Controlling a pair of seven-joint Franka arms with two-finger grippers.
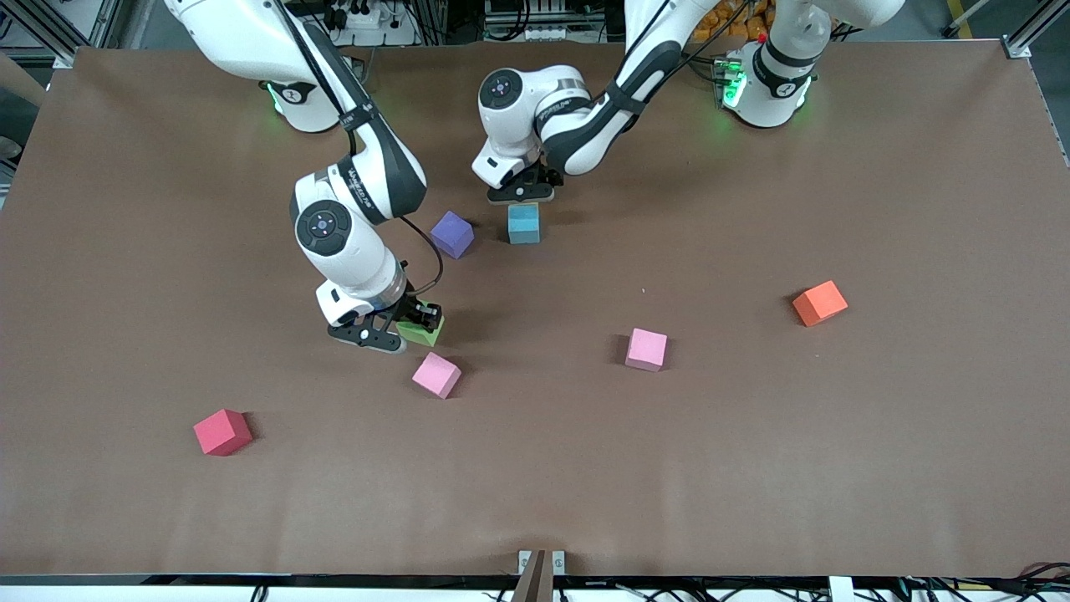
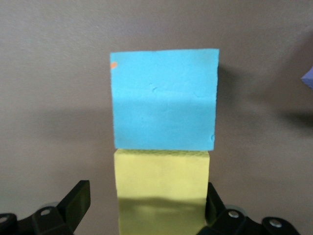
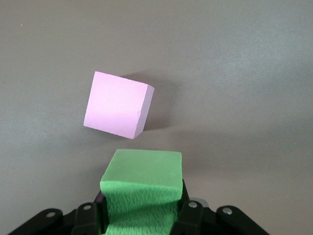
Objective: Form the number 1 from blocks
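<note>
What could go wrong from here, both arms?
1. The left gripper stands open around the yellow block, which touches the blue block; a skewed retreat may nudge both out of line.
2. The right gripper is shut on the green block, with a pink block close beside it; moving low could knock it.

Robotics lab. Evidence: two white robot arms [image 1: 359,192] bolted along one edge of a wide surface [image 1: 752,468] under brown covering; aluminium frame posts [image 1: 1032,25] at the corners; power strips and cable bundles [image 1: 368,17] by the arm bases.
</note>
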